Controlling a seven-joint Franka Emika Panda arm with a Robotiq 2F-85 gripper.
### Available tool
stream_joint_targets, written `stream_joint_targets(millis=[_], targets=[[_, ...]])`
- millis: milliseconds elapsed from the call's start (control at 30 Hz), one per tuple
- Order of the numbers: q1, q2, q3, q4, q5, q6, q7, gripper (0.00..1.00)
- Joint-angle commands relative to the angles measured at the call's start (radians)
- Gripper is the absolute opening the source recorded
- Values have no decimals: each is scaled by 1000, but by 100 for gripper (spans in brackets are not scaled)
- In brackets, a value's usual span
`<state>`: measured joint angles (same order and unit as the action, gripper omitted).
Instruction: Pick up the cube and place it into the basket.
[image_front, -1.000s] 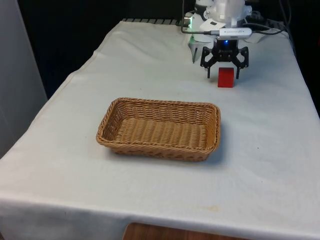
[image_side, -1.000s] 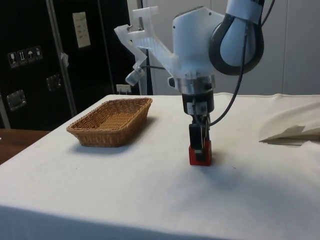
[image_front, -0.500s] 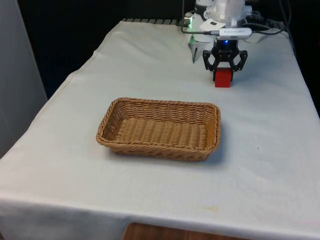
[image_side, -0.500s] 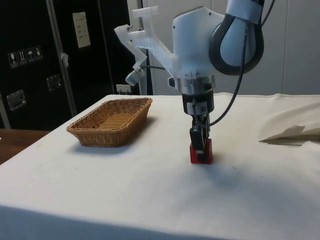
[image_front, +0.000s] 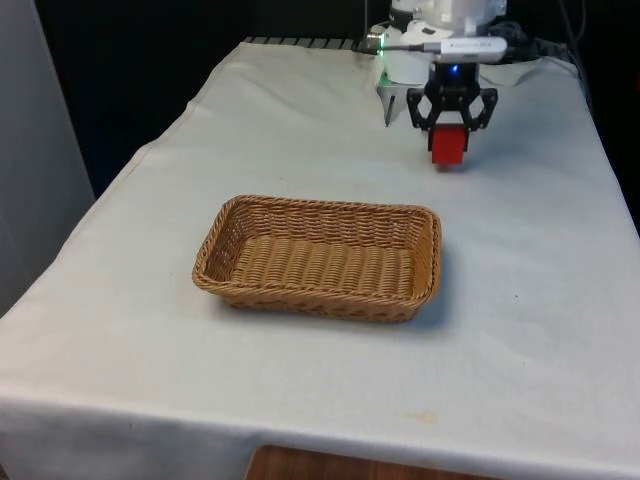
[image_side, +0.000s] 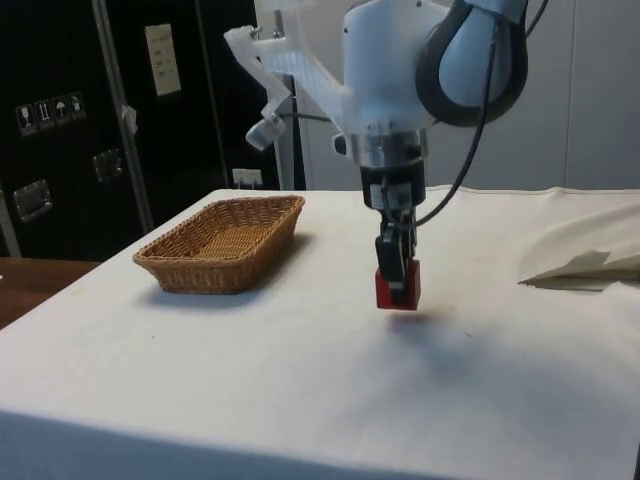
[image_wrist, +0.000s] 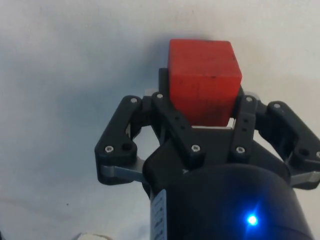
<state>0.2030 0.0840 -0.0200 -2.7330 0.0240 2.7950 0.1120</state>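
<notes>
We see the gripper (image_front: 449, 128) clamped on the red cube (image_front: 448, 146), which sits between its fingers, lifted just off the cloth (image_front: 300, 120). The basket (image_front: 318, 256) lies well apart. We judge a loose pinch could drop the cube during transfer.

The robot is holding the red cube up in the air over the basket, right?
Not over the basket. The gripper does hold the red cube in the air, but beside the basket, above bare cloth. The side view shows this.
</notes>
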Motion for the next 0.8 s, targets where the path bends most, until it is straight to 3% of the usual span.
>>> stream_joint_targets(millis=[0, 300, 767], targets=[[0, -24, -1, -6, -3, -20, 3, 0], [-1, -117, 0, -10, -3, -107, 3, 0], [-3, -196, 0, -4, -4, -184, 2, 0]])
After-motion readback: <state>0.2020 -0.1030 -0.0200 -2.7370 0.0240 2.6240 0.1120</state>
